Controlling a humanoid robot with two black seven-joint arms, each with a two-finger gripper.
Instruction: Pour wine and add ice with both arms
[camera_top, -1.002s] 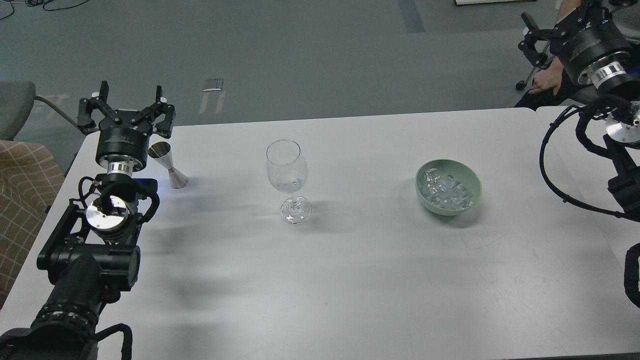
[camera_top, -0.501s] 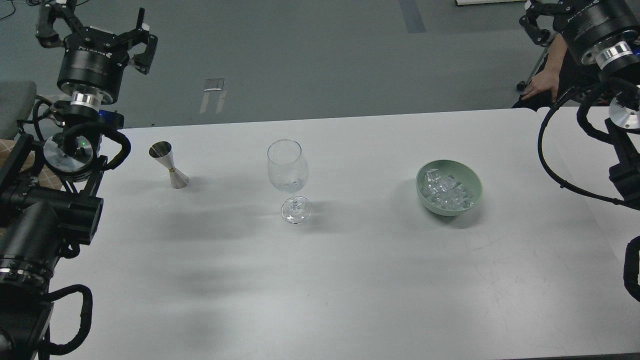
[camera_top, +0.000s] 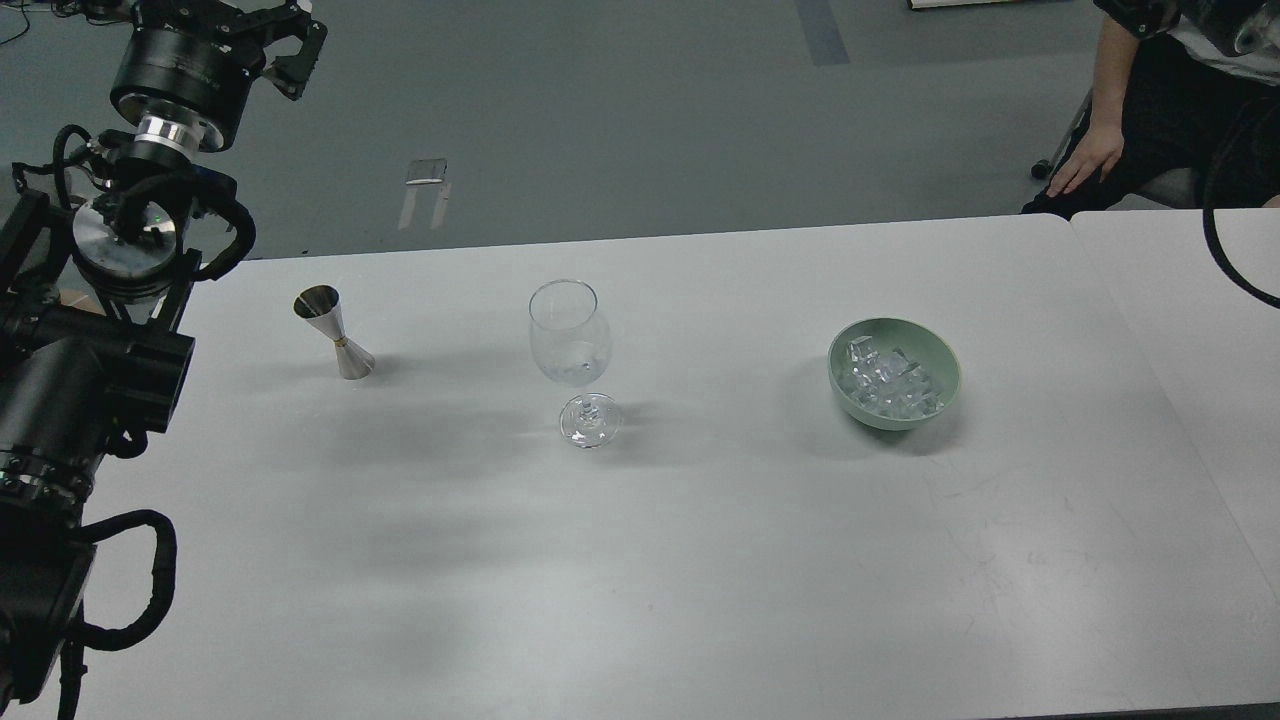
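A clear wine glass (camera_top: 570, 335) stands upright mid-table, and its bowl holds a trace of clear wine (camera_top: 575, 372). A green bowl (camera_top: 940, 362) to its right holds several clear ice cubes (camera_top: 888, 385). A steel jigger (camera_top: 335, 330) stands to the left of the glass. My left arm rises at the far left. Its gripper (camera_top: 200, 12) is high above the table's back left corner, fingertips cut by the top edge, linkages spread wide, empty. Only a black cable (camera_top: 1225, 255) and a wrist part (camera_top: 1215, 18) of my right arm show.
The white table (camera_top: 640, 560) spans the view, and a second white table (camera_top: 1190, 300) abuts it on the right. A seated person (camera_top: 1130, 100) is behind the back right corner, hand hanging. Grey floor lies beyond the far edge.
Both arms have lifted up and outward. My left gripper rose from beside the jigger to the top left corner. My right gripper left the view at the top right.
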